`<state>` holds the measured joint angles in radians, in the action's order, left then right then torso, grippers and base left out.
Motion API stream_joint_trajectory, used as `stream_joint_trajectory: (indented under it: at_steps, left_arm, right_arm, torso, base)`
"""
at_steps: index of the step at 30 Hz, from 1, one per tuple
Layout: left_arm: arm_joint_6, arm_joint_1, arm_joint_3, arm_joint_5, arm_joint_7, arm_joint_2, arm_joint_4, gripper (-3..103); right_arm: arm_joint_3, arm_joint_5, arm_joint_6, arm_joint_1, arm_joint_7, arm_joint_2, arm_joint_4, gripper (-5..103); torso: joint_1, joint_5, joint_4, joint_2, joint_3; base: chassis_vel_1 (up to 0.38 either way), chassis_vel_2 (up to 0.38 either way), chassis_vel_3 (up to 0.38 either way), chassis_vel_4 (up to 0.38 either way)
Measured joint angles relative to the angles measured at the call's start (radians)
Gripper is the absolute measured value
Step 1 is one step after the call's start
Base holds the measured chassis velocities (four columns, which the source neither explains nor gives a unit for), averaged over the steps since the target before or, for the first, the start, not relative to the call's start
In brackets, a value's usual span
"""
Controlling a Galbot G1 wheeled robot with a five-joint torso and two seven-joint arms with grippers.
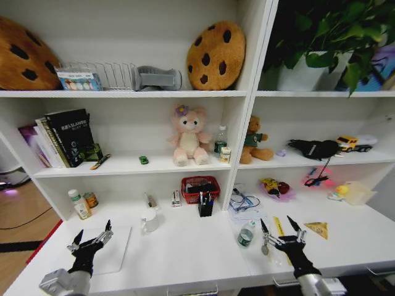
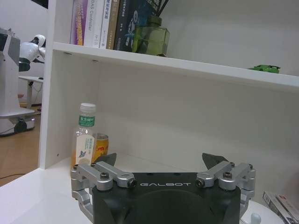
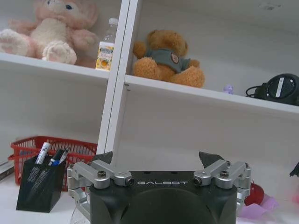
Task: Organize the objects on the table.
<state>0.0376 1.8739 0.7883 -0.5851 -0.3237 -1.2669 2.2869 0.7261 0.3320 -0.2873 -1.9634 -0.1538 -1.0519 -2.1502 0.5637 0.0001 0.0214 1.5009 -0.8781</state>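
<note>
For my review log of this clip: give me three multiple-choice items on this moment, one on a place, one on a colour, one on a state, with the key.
1. Where does the tiny green toy car sit?
A. on the middle shelf
B. in the red basket
C. on the white desk top

2. What colour is the mesh pen holder on the long white desk?
A. red
B. black
C. yellow

3. How are the jaws of the left gripper and right gripper?
A. both shut
B. one shut
C. both open

Key: A, it rests on the shelf beside the pink plush; B, its mesh is black; C, both hover over the desk with jaws spread, holding nothing.
</note>
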Motion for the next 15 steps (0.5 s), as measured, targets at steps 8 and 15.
stream_joint_trajectory:
  at_steps: [8,15]
  left_arm:
    - [0.000,-0.005,0.003,-0.001,-0.002,-0.002,0.002,100]
    - [-0.004,0.013,0.026,-0.004,-0.001,-0.021,0.010,100]
  right_arm:
    - [-0.077,-0.001,0.016,0.105,0.029,0.040,0.091,100]
    - [-0.141,0.006,0.038,0.150,0.059,0.071,0.068,100]
  torso:
    - [0.000,-0.0003,-0.0004,0.000,0.000]
    - [0.000,-0.0003,-0.0002,0.000,0.000]
  base:
    - [0.000,0.000,0.000,0.000]
    - [0.000,0.000,0.000,0.000]
